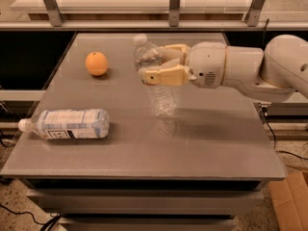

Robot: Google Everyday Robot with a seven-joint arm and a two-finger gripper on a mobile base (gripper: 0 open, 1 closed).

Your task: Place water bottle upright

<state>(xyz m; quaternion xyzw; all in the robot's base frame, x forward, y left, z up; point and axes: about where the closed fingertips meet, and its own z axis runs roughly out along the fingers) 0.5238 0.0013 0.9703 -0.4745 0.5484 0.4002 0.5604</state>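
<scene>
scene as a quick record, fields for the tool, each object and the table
tool: over the table's middle, arm reaching in from the right, shut on the water bottle
water bottle: clear, white cap, gripped near its upper part, tilted with the cap up and to the left; cannot tell if its base touches the table
labelled bottle: lying on its side at front left, cap pointing left
orange: back left, apart from both bottles
table: grey flat top
</scene>
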